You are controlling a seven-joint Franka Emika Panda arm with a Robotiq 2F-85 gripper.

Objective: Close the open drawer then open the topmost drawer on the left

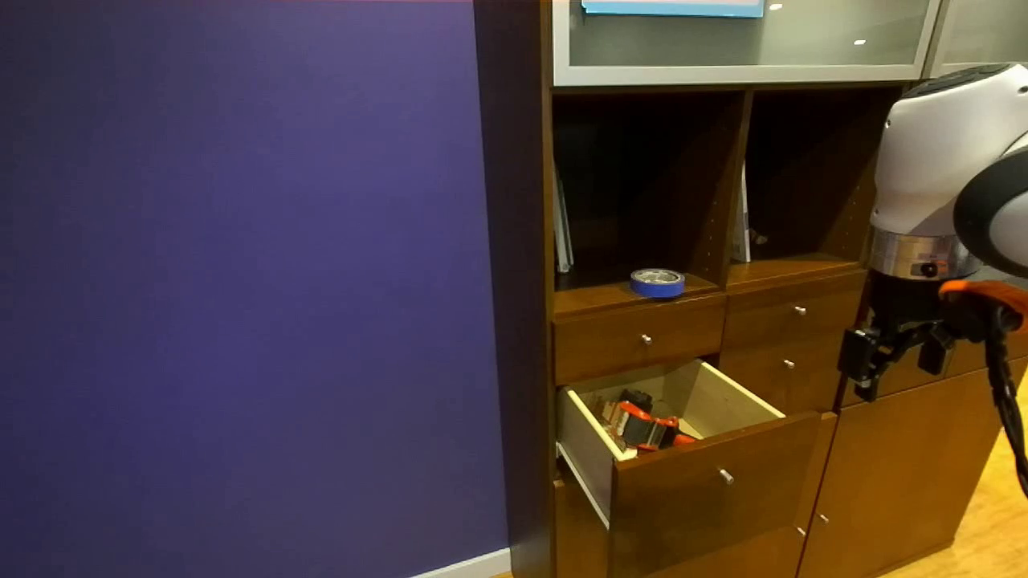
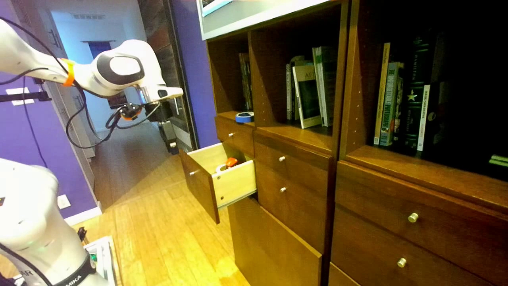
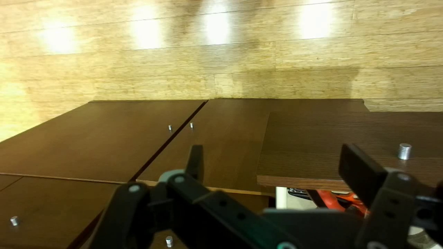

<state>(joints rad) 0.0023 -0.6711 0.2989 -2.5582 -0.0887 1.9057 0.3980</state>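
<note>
Although the gripper (image 3: 271, 160) stood near the open drawer (image 1: 691, 510), its fingers (image 3: 196, 163) were spread wide and empty, and no contact with the drawer front (image 3: 346, 129) could be made out. In the wrist view, that front's knob (image 3: 404, 151) lay outside the gap between the fingers. The step in hand was judged to be closing this drawer, which, in both exterior views, jutted well out of the cabinet (image 1: 526, 361). Done well, the step called for bringing the fingers together as one blunt pusher, setting them on the middle of the front beside the knob, and pressing straight inward until the front sat flush; a push near one corner risked skewing the drawer, and too high a contact risked slipping over the top toward the orange and black items (image 1: 640, 429) inside. Directly above, the topmost left drawer (image 1: 598, 349) was shut, its small handle (image 1: 646, 339) the probable grasping point for the second step. Because a roll of blue tape (image 1: 658, 291) rested on the shelf (image 1: 590, 303) over it, a smooth pull seemed prudent.
</note>
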